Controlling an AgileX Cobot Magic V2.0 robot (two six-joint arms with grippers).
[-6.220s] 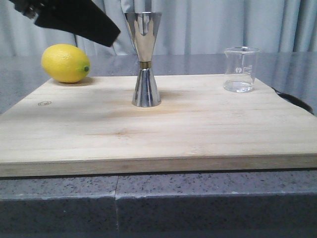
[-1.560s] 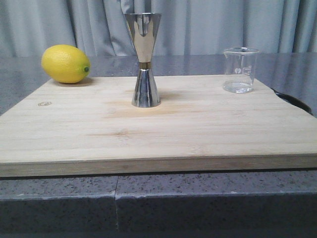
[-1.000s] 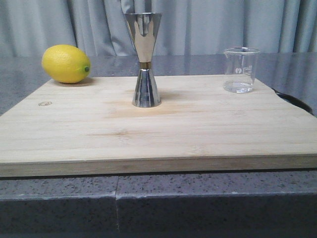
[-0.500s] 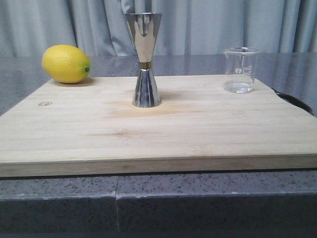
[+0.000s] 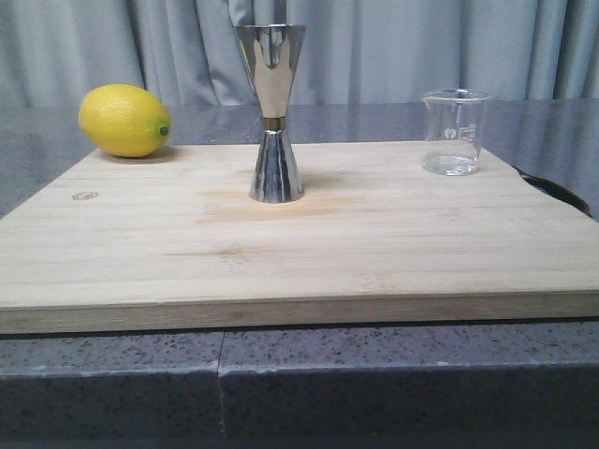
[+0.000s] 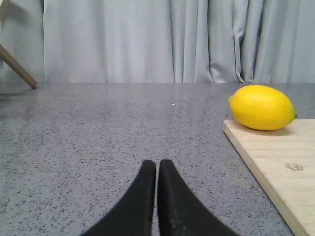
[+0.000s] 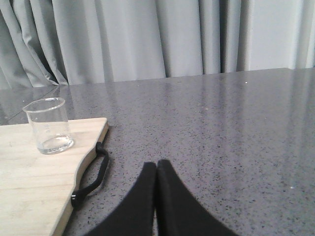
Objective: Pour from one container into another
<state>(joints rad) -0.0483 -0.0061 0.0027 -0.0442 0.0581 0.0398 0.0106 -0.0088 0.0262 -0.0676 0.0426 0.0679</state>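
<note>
Presently both claws, left (image 6: 156, 196) and right (image 7: 156, 196), are resting fully closed, holding nothing, off the pale wooden board (image 5: 299, 243). Small clear glass beaker (image 5: 455, 131) is standing right of centre-frame; tall steel hourglass jigger (image 5: 272, 112) is waiting upright mid-frame for filling.

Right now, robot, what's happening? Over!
Left gripper and right gripper shut, empty, low over the counter. Beaker and jigger upright on board, apart. Lemon off to the side, path clear.
</note>
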